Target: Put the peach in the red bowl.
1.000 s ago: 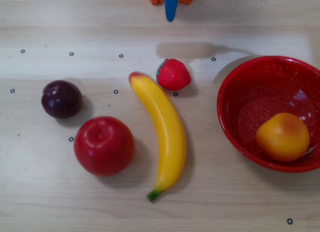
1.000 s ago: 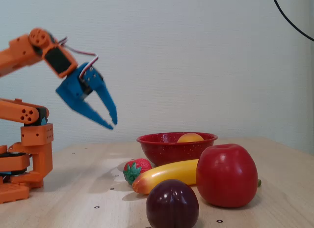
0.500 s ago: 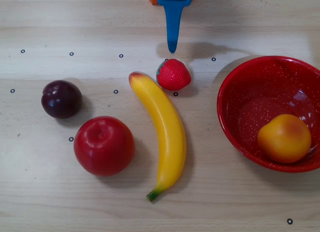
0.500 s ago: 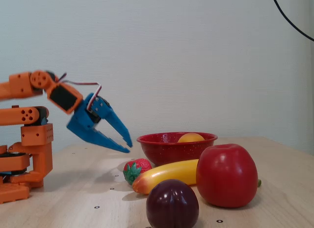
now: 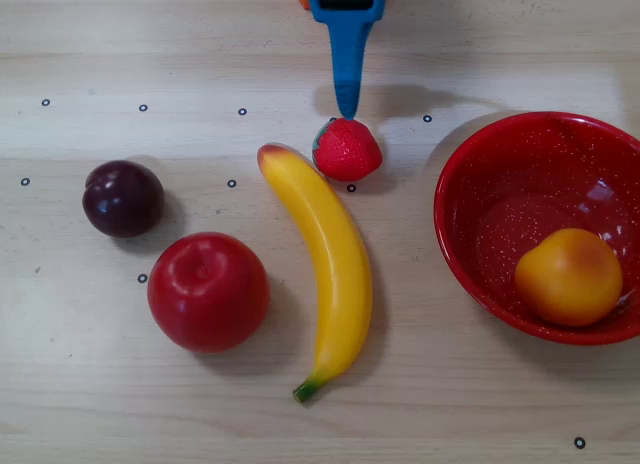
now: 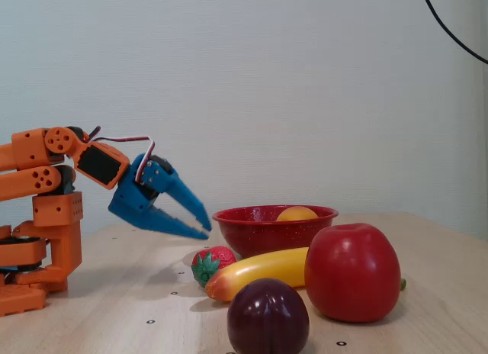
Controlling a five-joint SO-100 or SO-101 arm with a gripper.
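The peach point(image 5: 568, 276) lies inside the red bowl point(image 5: 470, 174), resting on the bowl's floor toward the lower right side in the overhead view; in the fixed view only its yellow-orange top point(image 6: 296, 214) shows above the bowl's rim point(image 6: 252, 214). The bowl stands on the pale wooden surface point(image 5: 120, 44) at the right edge of the overhead view, partly cut off by the frame. The blue claw point(image 6: 206, 230) hangs in the air above the surface with its two fingers apart and nothing between them — in the fixed view they point toward the bowl, stopping short of its rim. From overhead the claw point(image 5: 347, 110) reaches down from the top edge, its tip just above the strawberry point(image 5: 346, 149); whether the two touch cannot be told there, though the fixed view shows the claw higher than the strawberry point(image 6: 213, 265). A banana point(image 5: 326, 259) curves down the middle of the overhead view, its upper end just beside the strawberry. To its left sits the red apple point(image 5: 208, 291), and farther up and left the dark plum point(image 5: 123, 198) — both apart from the bowl. The orange arm point(image 6: 46, 178) stands at the left of the fixed view.
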